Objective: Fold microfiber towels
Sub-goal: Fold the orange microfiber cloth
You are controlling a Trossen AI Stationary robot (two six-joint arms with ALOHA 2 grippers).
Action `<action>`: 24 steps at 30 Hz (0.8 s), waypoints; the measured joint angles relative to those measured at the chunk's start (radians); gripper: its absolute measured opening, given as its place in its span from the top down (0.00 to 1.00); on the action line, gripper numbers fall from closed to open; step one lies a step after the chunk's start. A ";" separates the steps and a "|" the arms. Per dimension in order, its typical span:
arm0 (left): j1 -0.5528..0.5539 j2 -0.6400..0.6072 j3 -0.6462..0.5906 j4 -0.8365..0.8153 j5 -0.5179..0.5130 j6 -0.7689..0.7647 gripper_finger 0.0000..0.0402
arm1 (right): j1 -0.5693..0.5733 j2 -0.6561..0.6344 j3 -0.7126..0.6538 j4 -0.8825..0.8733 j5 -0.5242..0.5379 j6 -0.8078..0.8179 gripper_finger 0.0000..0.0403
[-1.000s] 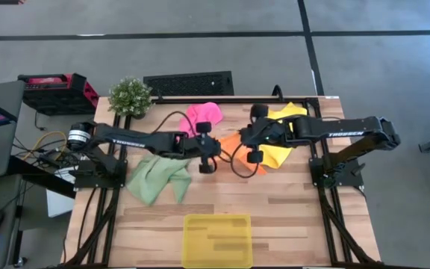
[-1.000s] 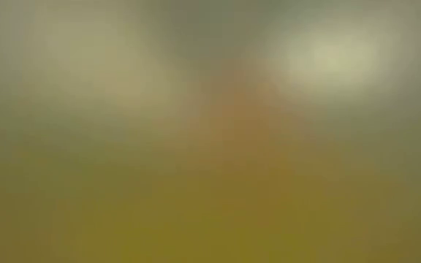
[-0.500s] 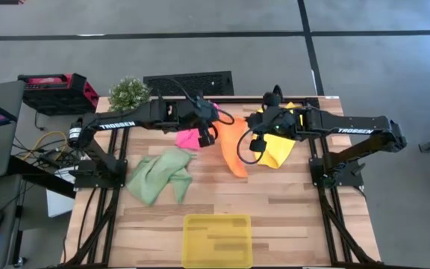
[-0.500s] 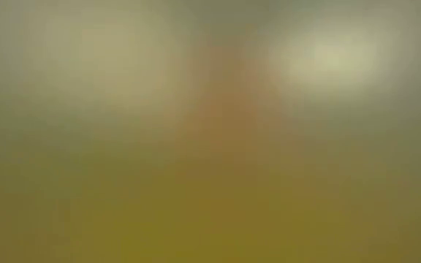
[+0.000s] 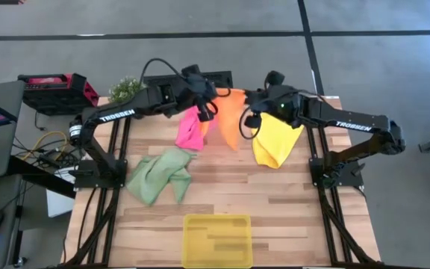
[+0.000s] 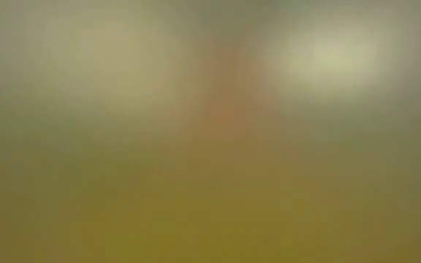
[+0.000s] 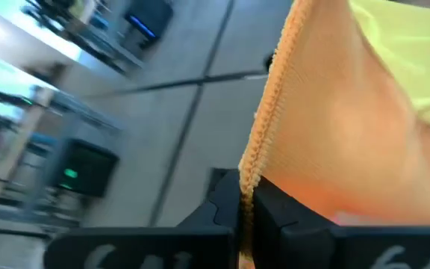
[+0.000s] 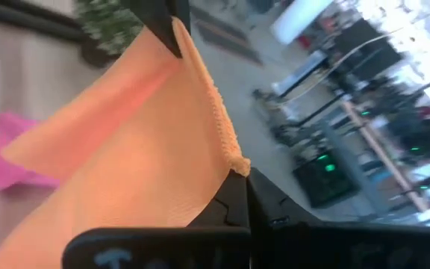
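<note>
Overhead: both arms raised at the far side of the bench (image 5: 275, 202), holding the orange towel (image 5: 231, 119) stretched between them, hanging clear of the surface. Left gripper (image 5: 209, 102), jaws clamped on one top corner; left wrist view shows the hemmed edge pinched between its fingers (image 7: 275, 209). Right gripper (image 5: 249, 112), jaws clamped on the other top corner, seen likewise in the right wrist view at the fingers (image 8: 226, 205). Pink towel (image 5: 189, 128) lies just beside the orange, under the left arm; yellow towel (image 5: 276, 140) under the right arm; green towel (image 5: 159, 174) crumpled, nearer the left edge. Yellow tray (image 5: 216, 240) at the near edge, well apart. Plant (image 5: 125, 88) at far-left corner. Low view shows no detail.
</note>
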 joint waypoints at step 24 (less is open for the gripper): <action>-0.225 0.232 0.030 -0.469 0.292 -0.369 1.00 | 0.271 0.175 -0.114 -0.383 -0.155 0.401 1.00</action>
